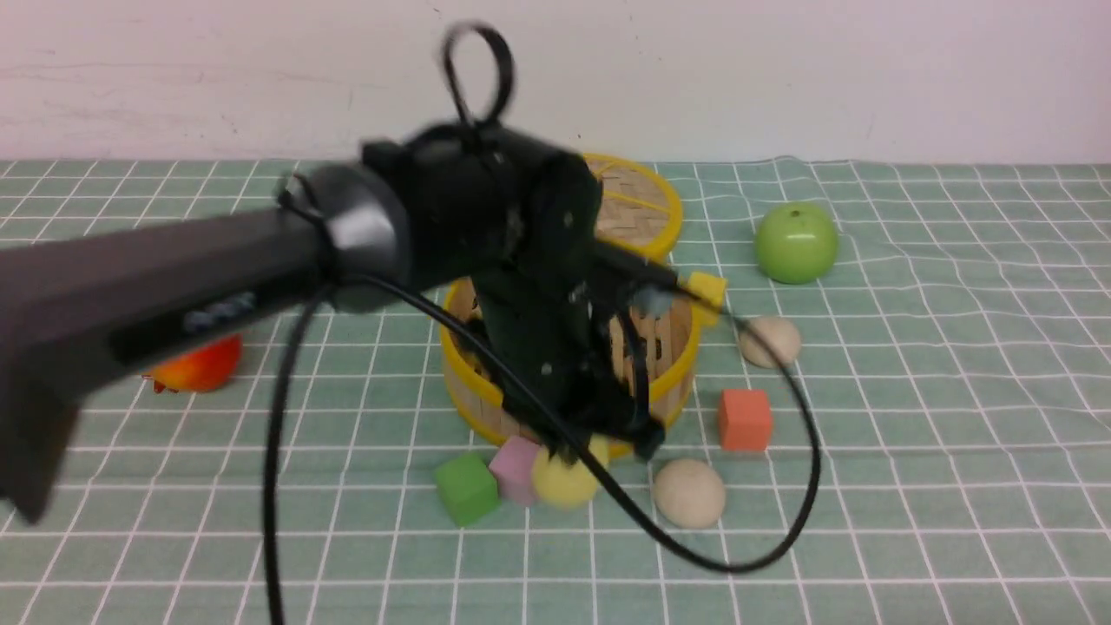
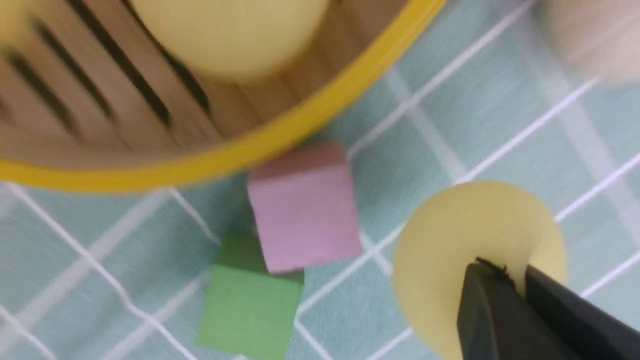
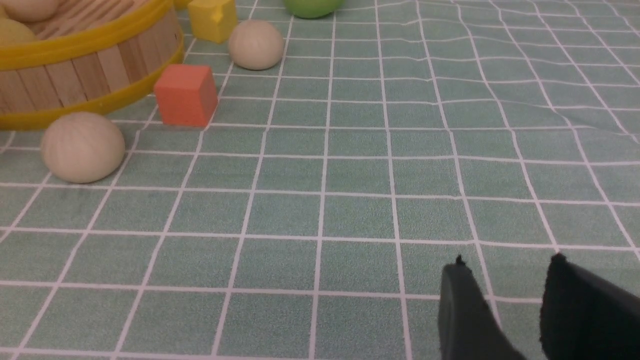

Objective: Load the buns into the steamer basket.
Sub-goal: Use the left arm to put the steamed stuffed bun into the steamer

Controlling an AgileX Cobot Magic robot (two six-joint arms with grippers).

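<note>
Steamer basket holds yellow bun; seemingly beige bun too.

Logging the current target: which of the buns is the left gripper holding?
The pale yellow bun beside the pink cube; the left gripper holds it. The two off-white buns lie farther right.

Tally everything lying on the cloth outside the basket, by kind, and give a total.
Buns: 2
Cubes: 4
Apples: 2
Lid: 1
Total: 9
</note>
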